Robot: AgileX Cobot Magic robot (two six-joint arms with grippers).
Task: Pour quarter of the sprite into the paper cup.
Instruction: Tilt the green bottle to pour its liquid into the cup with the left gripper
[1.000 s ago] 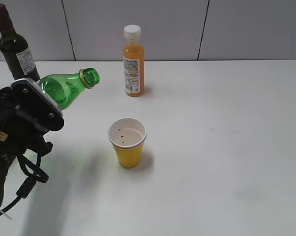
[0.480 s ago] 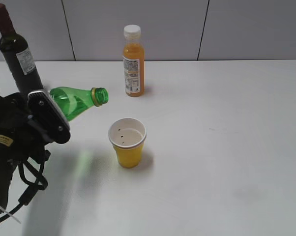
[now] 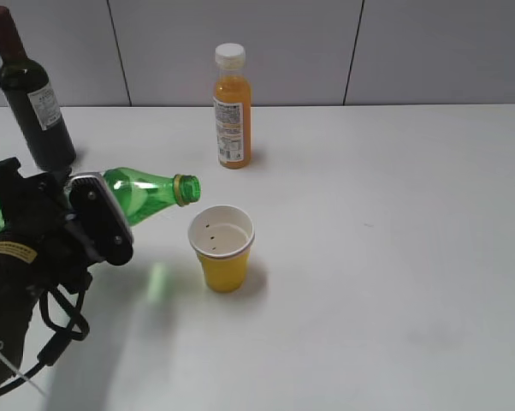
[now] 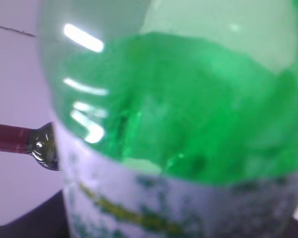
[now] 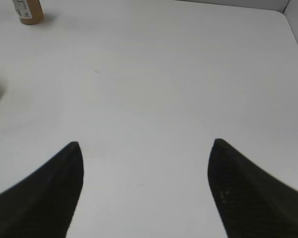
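Note:
The green sprite bottle (image 3: 146,193) is held nearly level by my left gripper (image 3: 86,224), which is shut on its body. Its open mouth points right, just up and left of the yellow paper cup (image 3: 222,248), and does not touch it. The cup stands upright with a few dark specks inside. The left wrist view is filled by the sprite bottle (image 4: 188,104) and its pale label, with green liquid inside. My right gripper (image 5: 145,148) is open and empty over bare table; it is out of the exterior view.
A dark wine bottle (image 3: 31,94) stands at the back left, close behind the left arm; its neck also shows in the left wrist view (image 4: 20,141). An orange white-capped bottle (image 3: 232,107) stands behind the cup, and also shows in the right wrist view (image 5: 27,11). White table (image 3: 394,257).
My left arm has moved right and lower and tipped the sprite bottle from upward-slanted to nearly level. Its mouth has come close to the cup's rim.

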